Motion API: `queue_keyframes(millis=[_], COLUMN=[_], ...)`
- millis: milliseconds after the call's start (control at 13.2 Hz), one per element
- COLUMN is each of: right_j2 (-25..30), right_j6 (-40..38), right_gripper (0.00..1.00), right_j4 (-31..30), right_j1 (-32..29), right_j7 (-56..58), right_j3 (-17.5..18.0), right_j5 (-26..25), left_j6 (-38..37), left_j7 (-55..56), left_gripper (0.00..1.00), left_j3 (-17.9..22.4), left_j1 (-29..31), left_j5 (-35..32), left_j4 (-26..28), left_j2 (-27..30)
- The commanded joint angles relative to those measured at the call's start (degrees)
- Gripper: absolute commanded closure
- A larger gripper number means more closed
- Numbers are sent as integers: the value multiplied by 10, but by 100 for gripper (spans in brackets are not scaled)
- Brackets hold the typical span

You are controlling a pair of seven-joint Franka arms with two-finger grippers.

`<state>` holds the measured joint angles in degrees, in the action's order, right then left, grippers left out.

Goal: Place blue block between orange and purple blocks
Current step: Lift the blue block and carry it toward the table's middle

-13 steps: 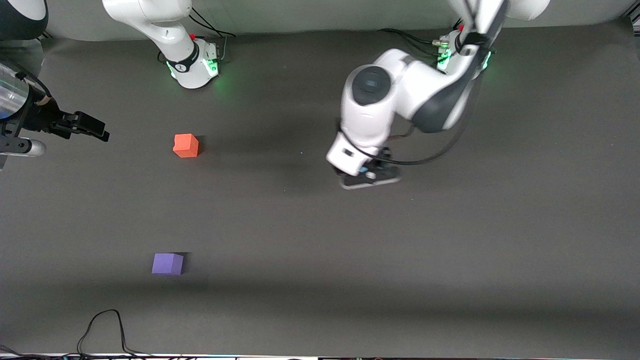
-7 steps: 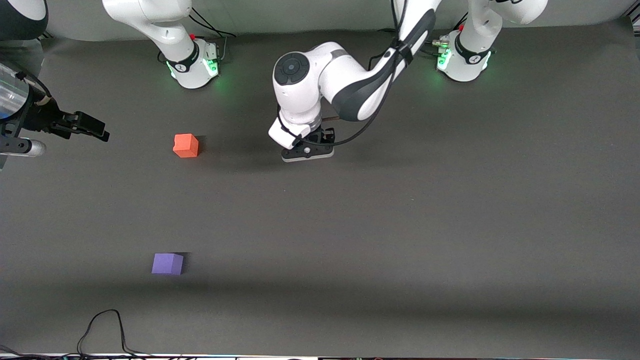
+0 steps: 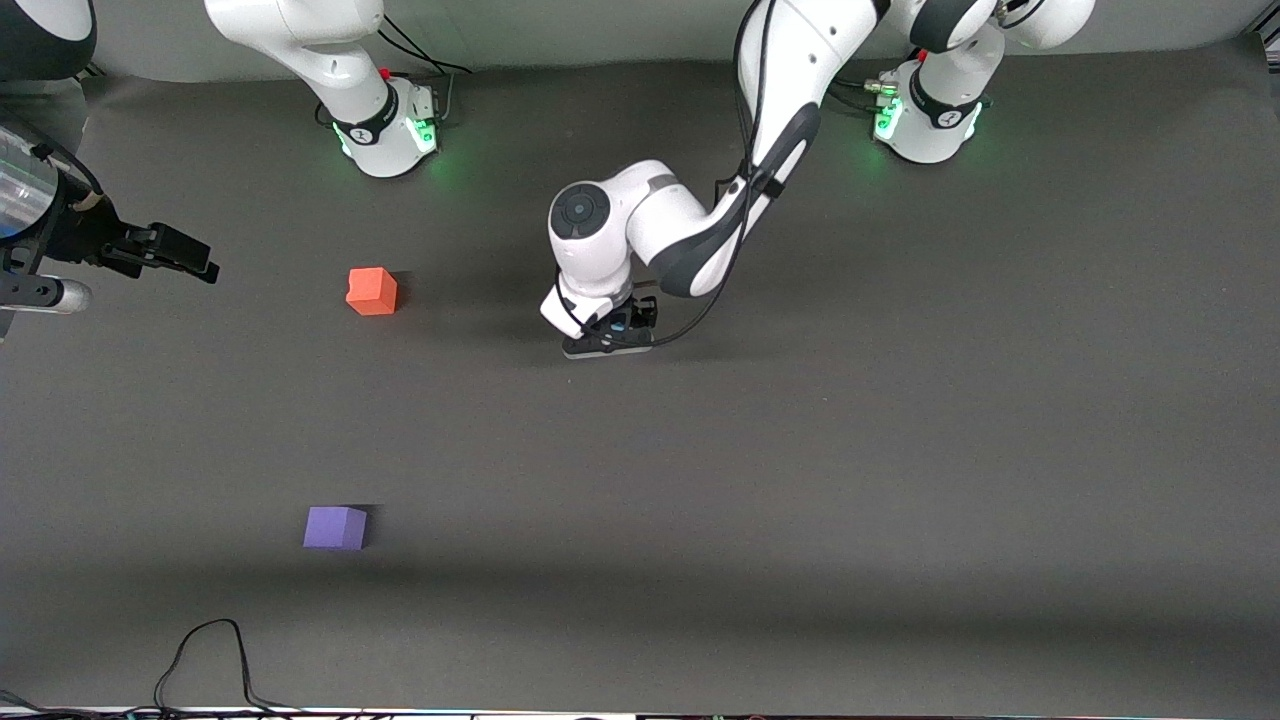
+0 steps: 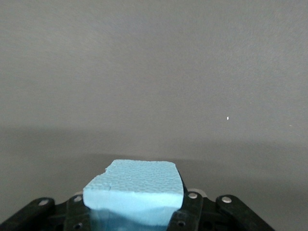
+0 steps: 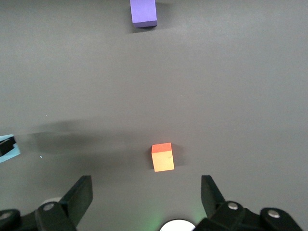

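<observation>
Two white, glossy, rounded-link robot arms: the left arm (image 3: 690, 225) carried dark grey joint panels, a round dark cap on its wrist housing, and a black cable clipped along its links. Both round white bases (image 3: 385, 130) bore black collar bands, green indicator lights and small red buttons. Black gripper bodies (image 4: 211, 211) showed silver screw heads; the right gripper's fingers (image 5: 82, 195) were matte black wedges.

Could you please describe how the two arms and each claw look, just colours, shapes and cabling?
Both arms have glossy white rounded shells with dark grey joint sections and green lights at the bases. A black cable loops along the left arm to the black left claw. The right claw has black angular fingers with silver screws.
</observation>
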<state>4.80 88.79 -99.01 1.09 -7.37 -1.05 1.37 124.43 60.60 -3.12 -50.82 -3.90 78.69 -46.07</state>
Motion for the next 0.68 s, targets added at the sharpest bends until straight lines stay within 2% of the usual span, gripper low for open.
queue_keyframes(millis=[0,228,456,532,608], right_j2=[3,3,5,5,6], right_j6=[-4,-4,0,2,2], right_gripper=[0,0,0,0,0], right_j4=[0,-3,-3,-2,-2], right_j1=[1,1,2,2,3], right_j7=[10,11,10,10,8], right_j3=[-8,-10,-11,-10,-10], right_j5=[10,10,10,10,10], left_j6=[21,54,55,56,57], left_j7=[24,53,53,52,51], left_gripper=[58,58,57,48,16], left_j3=[13,12,12,13,13], left_j1=[-18,-18,-17,-17,-17], left_j5=[-12,-50,-52,-52,-52], left_j4=[-20,-20,-20,-20,-20], left_j2=[-34,-57,-62,-63,-65])
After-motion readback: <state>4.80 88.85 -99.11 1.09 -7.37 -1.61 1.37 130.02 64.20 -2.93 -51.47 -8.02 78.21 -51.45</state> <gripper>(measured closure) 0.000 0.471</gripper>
